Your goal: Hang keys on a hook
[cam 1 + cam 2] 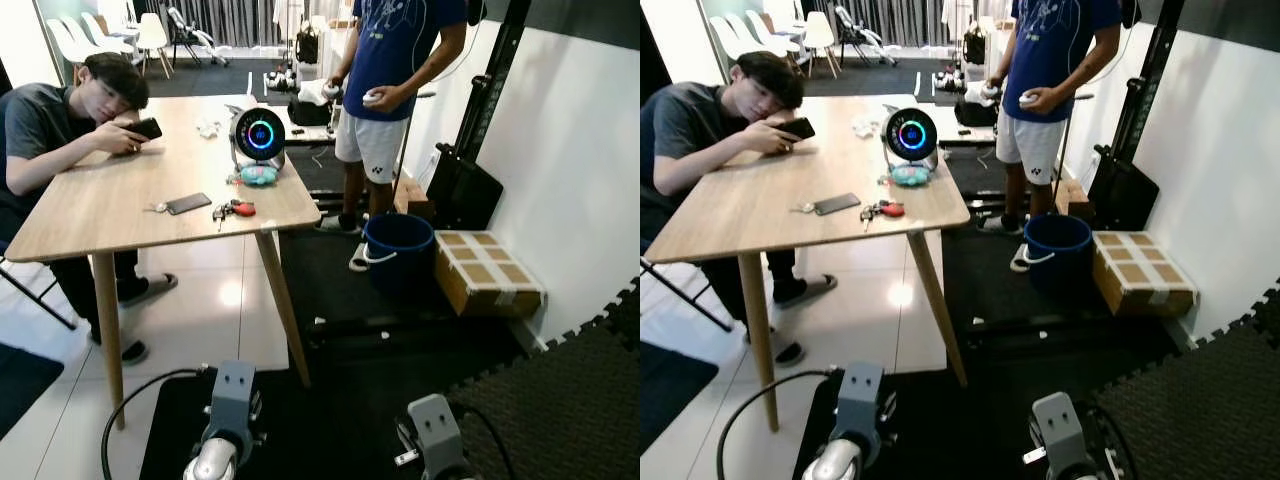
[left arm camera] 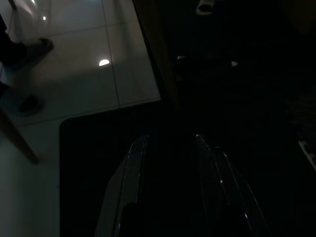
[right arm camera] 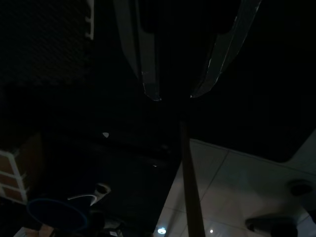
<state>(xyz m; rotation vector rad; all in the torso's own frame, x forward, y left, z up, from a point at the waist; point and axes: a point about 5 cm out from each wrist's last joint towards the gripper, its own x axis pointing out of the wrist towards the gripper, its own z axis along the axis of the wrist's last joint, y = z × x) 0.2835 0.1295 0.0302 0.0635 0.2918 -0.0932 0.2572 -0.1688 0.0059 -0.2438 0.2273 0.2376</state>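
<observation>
The keys [image 1: 232, 209], a small bunch with a red tag, lie near the front right corner of the wooden table [image 1: 120, 215]. They are well ahead of me and above my hanging arms. My left arm [image 1: 232, 400] and right arm [image 1: 435, 425] hang idle low over the black mat. In the dark left wrist view my left gripper [image 2: 170, 138] stands open over the mat with nothing between its fingers. My right gripper [image 3: 174, 95] is also open and holds nothing, and beyond it a table leg [image 3: 190, 187] can be made out.
A phone [image 1: 188, 203] and a round glowing device [image 1: 258, 133] are on the table. One person [image 1: 60, 125] sits at its left side and another [image 1: 390, 80] stands to its right. A blue bucket [image 1: 398, 245] and a cardboard box [image 1: 487, 270] stand by the right wall.
</observation>
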